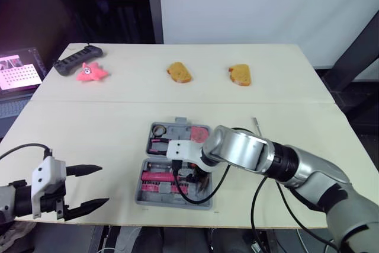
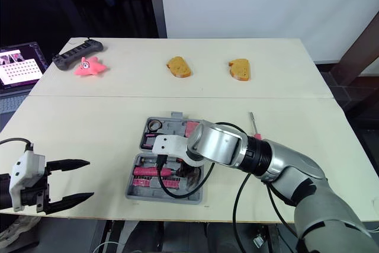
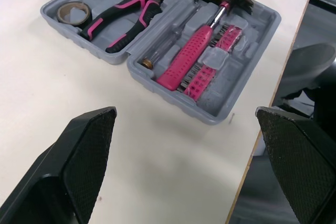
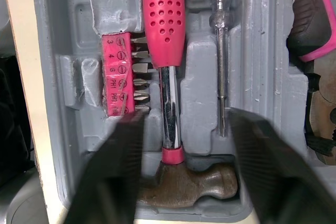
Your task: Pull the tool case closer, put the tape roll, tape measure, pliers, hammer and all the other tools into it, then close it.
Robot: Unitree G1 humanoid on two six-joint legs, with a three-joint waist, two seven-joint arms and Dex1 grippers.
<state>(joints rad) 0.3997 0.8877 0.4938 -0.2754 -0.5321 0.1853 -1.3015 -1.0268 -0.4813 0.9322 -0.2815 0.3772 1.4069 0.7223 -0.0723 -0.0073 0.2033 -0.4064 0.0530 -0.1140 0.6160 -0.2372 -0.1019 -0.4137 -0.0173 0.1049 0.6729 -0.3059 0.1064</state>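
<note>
1. The tool case (image 4: pixel 197 108) lies open near the front edge of the tabletop (image 1: pixel 89 134).
2. The right end effector (image 4: pixel 184 116), fingers apart, hovers over the hammer (image 4: pixel 163 51) (lying in its slot).
3. The left end effector (image 1: pixel 104 185) gapes wide, left of it.

The right arm (image 1: pixel 243 149) lies across the open tool case (image 1: pixel 172 201) near the front edge of the desk (image 1: pixel 89 140). It hides the case's right side and covers the right end effector (image 4: pixel 184 119) beneath its own wrist. In the right wrist view the spread fingers (image 4: pixel 123 171) are a dark blur and cover only the left end of the hammer head (image 4: pixel 184 184). The pliers (image 4: pixel 310 19) are cut off at that picture's edge, with part of a pink-and-black handle and of the metal jaws showing. A thin tool (image 2: pixel 253 121) lies on the desk beyond the arm, too small to name. Off the desk's left edge, a lit screen (image 1: pixel 18 72) is cut by the frame.
</note>
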